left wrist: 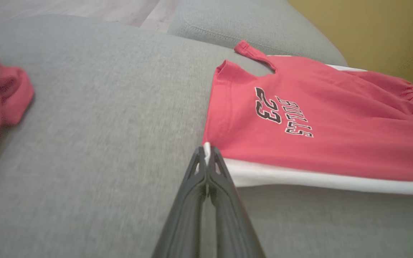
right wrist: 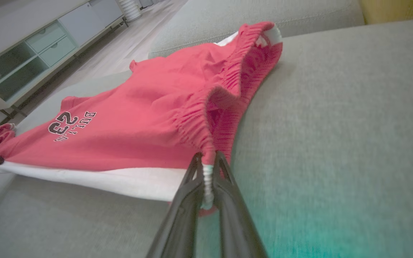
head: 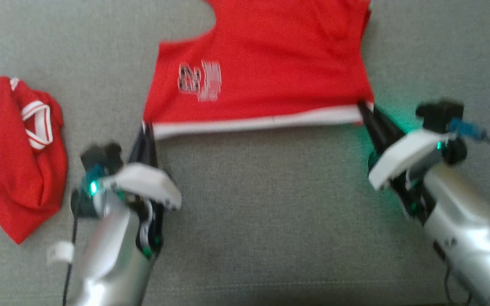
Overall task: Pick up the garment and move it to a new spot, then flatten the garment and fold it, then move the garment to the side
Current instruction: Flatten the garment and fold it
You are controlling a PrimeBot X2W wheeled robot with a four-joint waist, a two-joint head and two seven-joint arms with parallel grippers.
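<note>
Your left hand [head: 146, 127] and right hand [head: 362, 106] each clamp a near corner of the red shorts [head: 262, 63], spread at twelve o'clock on the sofa [head: 270, 212]; pull evenly toward six, hem taut.

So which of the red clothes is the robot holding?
The spread-out red shorts printed with 23: the left gripper and right gripper each pinch a corner of their white edge. The other red garment lies crumpled to the left, untouched.
</note>
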